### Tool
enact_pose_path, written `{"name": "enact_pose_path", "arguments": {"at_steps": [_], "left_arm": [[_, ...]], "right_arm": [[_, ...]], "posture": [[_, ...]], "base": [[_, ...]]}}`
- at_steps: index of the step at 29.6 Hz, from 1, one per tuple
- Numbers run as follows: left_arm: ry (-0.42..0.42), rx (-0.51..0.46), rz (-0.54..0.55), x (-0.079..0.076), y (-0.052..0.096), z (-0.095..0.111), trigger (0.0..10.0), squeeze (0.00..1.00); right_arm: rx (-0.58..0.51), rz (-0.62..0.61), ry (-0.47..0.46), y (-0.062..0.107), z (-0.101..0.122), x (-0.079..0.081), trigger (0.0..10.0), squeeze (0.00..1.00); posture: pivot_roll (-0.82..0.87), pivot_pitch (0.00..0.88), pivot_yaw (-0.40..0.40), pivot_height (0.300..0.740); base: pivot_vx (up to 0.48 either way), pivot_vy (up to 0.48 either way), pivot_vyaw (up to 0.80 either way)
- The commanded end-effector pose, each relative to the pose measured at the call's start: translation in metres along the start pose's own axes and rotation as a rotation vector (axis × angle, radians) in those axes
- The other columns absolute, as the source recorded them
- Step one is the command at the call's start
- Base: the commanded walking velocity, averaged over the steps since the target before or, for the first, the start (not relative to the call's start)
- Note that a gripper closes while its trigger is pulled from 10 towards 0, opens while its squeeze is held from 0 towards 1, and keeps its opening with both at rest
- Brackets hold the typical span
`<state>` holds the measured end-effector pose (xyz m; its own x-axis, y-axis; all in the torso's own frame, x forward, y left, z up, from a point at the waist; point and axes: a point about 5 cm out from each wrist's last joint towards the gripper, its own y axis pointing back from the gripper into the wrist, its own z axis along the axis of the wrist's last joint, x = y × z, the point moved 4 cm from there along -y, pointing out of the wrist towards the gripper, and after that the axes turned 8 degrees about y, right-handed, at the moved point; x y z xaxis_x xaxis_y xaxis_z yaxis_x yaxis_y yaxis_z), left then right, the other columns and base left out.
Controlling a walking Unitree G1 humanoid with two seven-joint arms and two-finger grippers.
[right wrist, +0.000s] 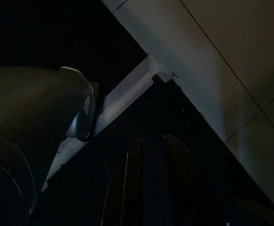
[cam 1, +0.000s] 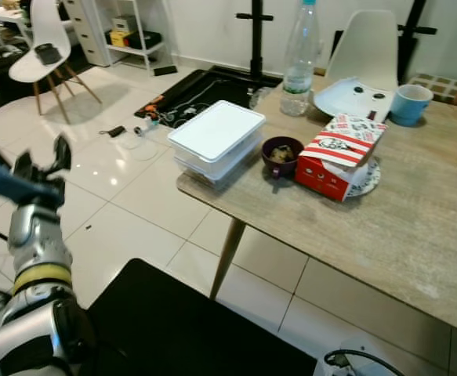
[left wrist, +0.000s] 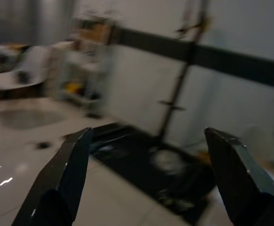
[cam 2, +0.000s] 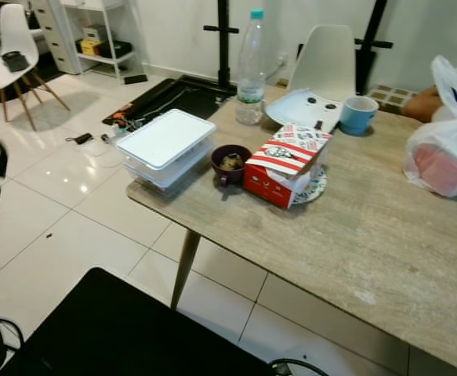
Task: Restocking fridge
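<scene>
Reaching for the food on the wooden table (cam 1: 416, 235) is judged the step in hand, and the base should be squared to the edge first. The left gripper (cam 1: 44, 160) is held raised over the floor, fingers spread wide, nothing held. The lidded container (cam 1: 216, 137), bowl (cam 1: 281, 154) and red-striped box (cam 1: 339, 153) sit well apart from it. The right gripper (right wrist: 148, 188) hangs low, fingers nearly together, empty.

bg: white moulded chair on wooden legs (cam 1: 44, 47) with a dark object on its seat, well apart from my table | black floor mat (cam 1: 204, 90) with cables | white shelving unit (cam 1: 130, 31) by wall
</scene>
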<state>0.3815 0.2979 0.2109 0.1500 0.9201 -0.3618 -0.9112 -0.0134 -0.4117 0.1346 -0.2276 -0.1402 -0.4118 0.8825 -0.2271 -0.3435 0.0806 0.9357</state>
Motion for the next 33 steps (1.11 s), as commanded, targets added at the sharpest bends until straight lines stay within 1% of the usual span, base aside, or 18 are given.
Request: {"name": "enact_pose_path", "arguments": {"at_steps": [1, 2, 4, 6, 7, 8, 9, 10, 12, 13, 16, 20, 25, 27, 28, 30, 31, 33], "left_arm": [[0.037, 0.034, -0.128, -0.027, -0.006, -0.01, 10.0, 1.0], [0.055, 0.067, -0.224, -0.048, -0.008, -0.021, 10.0, 1.0], [0.055, 0.067, -0.224, -0.048, -0.008, -0.021, 10.0, 1.0], [0.068, 0.181, -0.4, -0.092, -0.001, -0.057, 10.0, 1.0], [0.072, 0.226, -0.445, -0.107, 0.003, -0.072, 10.0, 1.0], [0.086, 0.256, -0.473, -0.117, 0.007, -0.083, 10.0, 1.0], [0.086, 0.256, -0.473, -0.117, 0.007, -0.083, 10.0, 1.0], [0.096, 0.27, -0.484, -0.121, 0.009, -0.088, 10.0, 0.09], [0.102, 0.285, -0.492, -0.125, 0.012, -0.093, 10.0, 0.09], [0.083, 0.346, -0.483, -0.134, 0.017, -0.112, 10.0, 0.0], [0.066, 0.369, -0.471, -0.135, 0.019, -0.119, 10.0, 0.0], [0.0, 0.484, -0.363, -0.136, 0.032, -0.154, 10.0, 0.0], [0.039, 0.503, -0.359, -0.145, 0.036, -0.162, 10.0, 0.0], [0.074, 0.5, -0.39, -0.164, 0.033, -0.165, 10.0, 0.0], [0.074, 0.5, -0.39, -0.164, 0.033, -0.165, 10.0, 0.0], [0.09, 0.495, -0.418, -0.18, 0.032, -0.167, 10.0, 0.0], [0.09, 0.495, -0.418, -0.18, 0.032, -0.167, 10.0, 0.0], [0.086, 0.49, -0.432, -0.193, 0.033, -0.171, 10.0, 0.0]], "right_arm": [[-0.012, -0.001, -0.003, 0.0, 0.004, 0.0, 10.0, 0.0], [-0.01, 0.003, 0.007, 0.0, 0.003, 0.002, 10.0, 0.0], [-0.01, 0.003, 0.007, 0.0, 0.003, 0.002, 10.0, 0.0], [-0.017, 0.004, 0.021, -0.001, 0.006, 0.002, 10.0, 0.0], [-0.02, 0.003, 0.028, -0.001, 0.007, 0.001, 10.0, 0.0], [-0.021, 0.002, 0.036, -0.001, 0.007, 0.001, 10.0, 0.0], [-0.021, 0.002, 0.036, -0.001, 0.007, 0.001, 10.0, 0.0], [-0.021, 0.002, 0.04, -0.001, 0.007, 0.0, 10.0, 0.0], [-0.021, 0.002, 0.04, 0.0, 0.007, 0.0, 10.0, 0.0], [-0.02, -0.004, 0.041, 0.0, 0.004, -0.004, 10.0, 0.0], [-0.019, -0.007, 0.041, 0.001, 0.003, -0.006, 10.0, 0.0], [0.01, -0.002, 0.069, 0.002, -0.011, -0.005, 10.0, 0.0], [0.027, 0.005, 0.043, 0.003, -0.019, -0.003, 10.0, 0.0], [0.029, 0.004, 0.039, 0.004, -0.024, -0.002, 10.0, 0.0], [0.029, 0.004, 0.039, 0.004, -0.024, -0.002, 10.0, 0.0], [0.025, 0.001, 0.041, 0.004, -0.026, -0.001, 10.0, 0.0], [0.025, 0.001, 0.041, 0.004, -0.026, -0.001, 10.0, 0.0], [0.011, 0.0, 0.041, 0.004, -0.025, -0.001, 10.0, 0.0]], "posture": [[-0.05, 0.0, 0.054, 0.74], [-0.05, 0.0, 0.05, 0.74], [-0.05, 0.0, 0.05, 0.74], [-0.05, 0.0, 0.034, 0.74], [-0.05, 0.0, 0.031, 0.74], [-0.06, 0.0, 0.03, 0.74], [-0.06, 0.0, 0.03, 0.74], [-0.06, 0.0, 0.03, 0.74], [-0.07, 0.003, 0.029, 0.74], [-0.07, 0.029, 0.024, 0.74], [-0.07, 0.029, 0.024, 0.74], [-0.11, 0.087, 0.035, 0.74], [-0.13, 0.101, 0.036, 0.74], [-0.15, 0.136, 0.043, 0.74], [-0.15, 0.136, 0.043, 0.74], [-0.15, 0.146, 0.045, 0.74], [-0.15, 0.146, 0.045, 0.74], [-0.15, 0.157, 0.047, 0.74]], "base": [[0.0, 0.0, 0.0], [0.0, 0.0, 0.0], [0.0, 0.0, 0.0], [0.0, 0.0, 0.0], [0.0, 0.0, 0.0], [0.0, 0.0, 0.0], [0.0, 0.0, 0.0], [0.0, 0.0, 0.0], [0.0, 0.0, 0.0], [0.0, 0.0, 0.0], [0.0, 0.0, 0.0], [0.0, 0.0, 0.0], [0.0, 0.0, -0.52], [0.0, 0.0, -0.67], [0.0, 0.0, -0.67], [0.0, 0.0, -0.68], [0.0, 0.0, -0.68], [0.0, 0.0, -0.7]]}}
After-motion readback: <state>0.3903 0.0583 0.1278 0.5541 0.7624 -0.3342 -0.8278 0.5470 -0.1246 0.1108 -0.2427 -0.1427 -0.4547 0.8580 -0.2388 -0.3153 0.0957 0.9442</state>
